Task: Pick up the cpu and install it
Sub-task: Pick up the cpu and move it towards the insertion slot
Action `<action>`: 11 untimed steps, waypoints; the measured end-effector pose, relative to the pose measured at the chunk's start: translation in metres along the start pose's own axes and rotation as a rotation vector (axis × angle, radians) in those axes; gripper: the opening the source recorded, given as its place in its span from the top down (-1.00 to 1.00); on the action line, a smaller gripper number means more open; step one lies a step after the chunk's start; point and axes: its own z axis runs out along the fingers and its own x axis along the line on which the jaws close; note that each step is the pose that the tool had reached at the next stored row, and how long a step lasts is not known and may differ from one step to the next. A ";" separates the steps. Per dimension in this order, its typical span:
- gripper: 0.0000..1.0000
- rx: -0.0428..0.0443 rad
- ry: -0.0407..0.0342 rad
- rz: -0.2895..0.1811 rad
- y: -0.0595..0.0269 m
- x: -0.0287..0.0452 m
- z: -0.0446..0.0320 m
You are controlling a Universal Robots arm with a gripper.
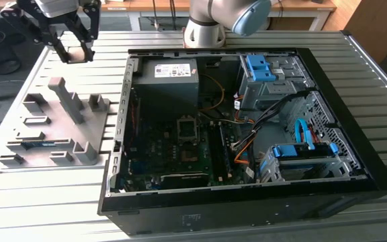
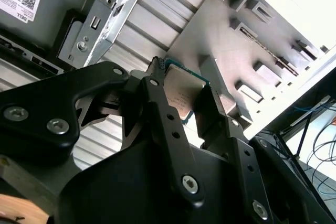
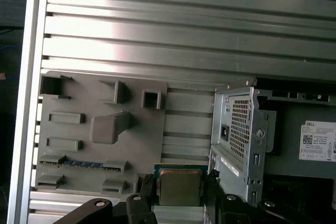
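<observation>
**CPU clamped in the end effector, clear of the worktop**

The arm's base [image 1: 203, 27] stands at 12 o'clock of the open computer case [image 1: 355, 151]. In the exterior view the end effector [image 1: 74, 54] hangs fingers-down at about 10 o'clock from the case, near the grey parts fixture [image 1: 66, 126]. Its two fingers are clamped on opposite edges of the cpu [image 3: 179, 186], whose silver-grey lid faces the first wrist view. The fixture holds a memory stick [image 3: 79, 163]. Case and fixture rest on a slatted aluminium worktop [image 1: 46, 201], with desks and cables beyond it.
</observation>
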 end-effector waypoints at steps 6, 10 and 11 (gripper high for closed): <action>0.05 -0.0001 0.0000 0.000 -0.0010 -0.0154 0.0005; 0.05 -0.0001 -0.0001 0.000 -0.0017 -0.0257 0.0008; 0.05 -0.0001 -0.0001 0.000 -0.0019 -0.0284 0.0009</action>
